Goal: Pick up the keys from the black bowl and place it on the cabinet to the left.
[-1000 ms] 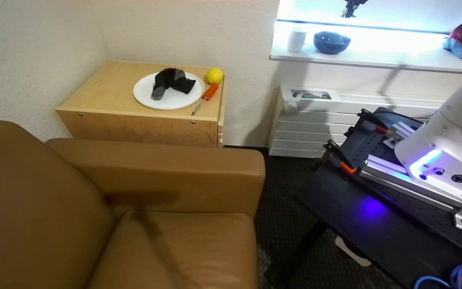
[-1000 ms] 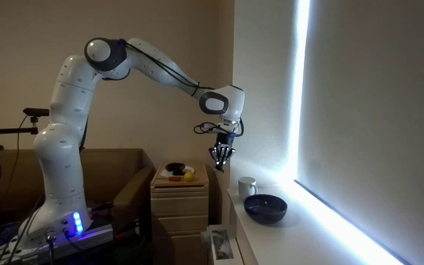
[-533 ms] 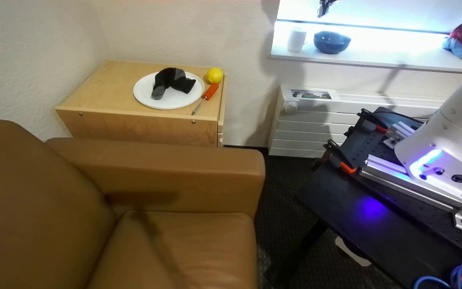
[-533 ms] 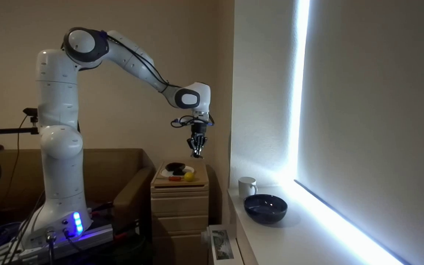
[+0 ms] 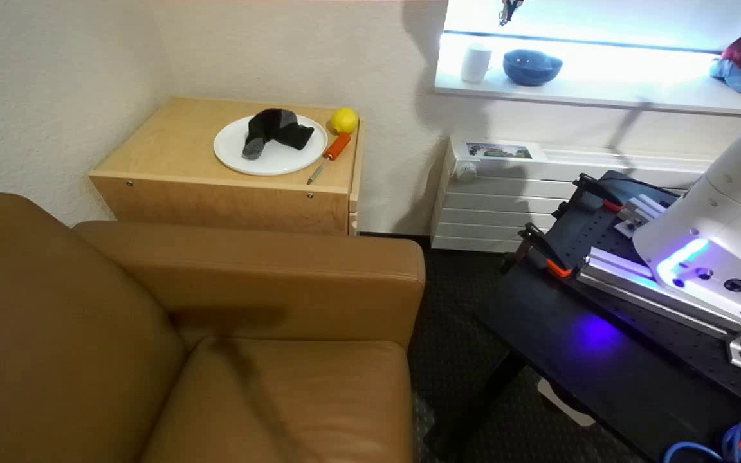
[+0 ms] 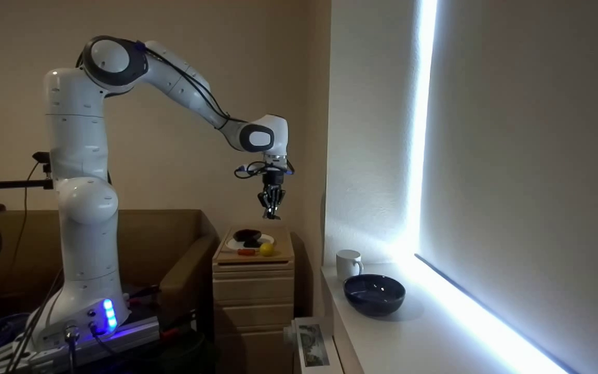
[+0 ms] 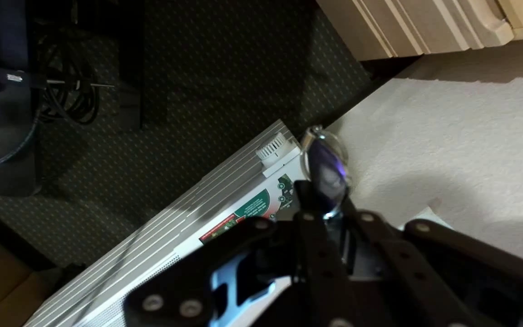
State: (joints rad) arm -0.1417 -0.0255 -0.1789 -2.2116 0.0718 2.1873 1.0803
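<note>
My gripper [image 7: 325,197] is shut on the keys [image 7: 327,165], a metal ring with a dark purple-tinted tag at the fingertips in the wrist view. In an exterior view the gripper [image 6: 272,210] hangs high, left of the window sill. It shows at the top edge in an exterior view [image 5: 509,11]. The black bowl [image 6: 374,297] sits on the sill below and to the right; it shows in both exterior views [image 5: 532,68]. The light-tan cabinet [image 5: 171,145] stands in the corner; its drawer side [image 7: 388,27] is at the wrist view's upper right.
On the cabinet top are a white plate [image 5: 229,146] with a dark sock [image 5: 274,128], a lemon [image 5: 345,121] and an orange-handled screwdriver [image 5: 338,146]. A white mug [image 6: 349,265] stands beside the bowl. A radiator [image 5: 499,199] and brown sofa [image 5: 261,270] are near.
The arm has drawn back from over the sill, moving the gripper left and slightly up in both exterior views. The bowl, mug and things on the cabinet have not moved.
</note>
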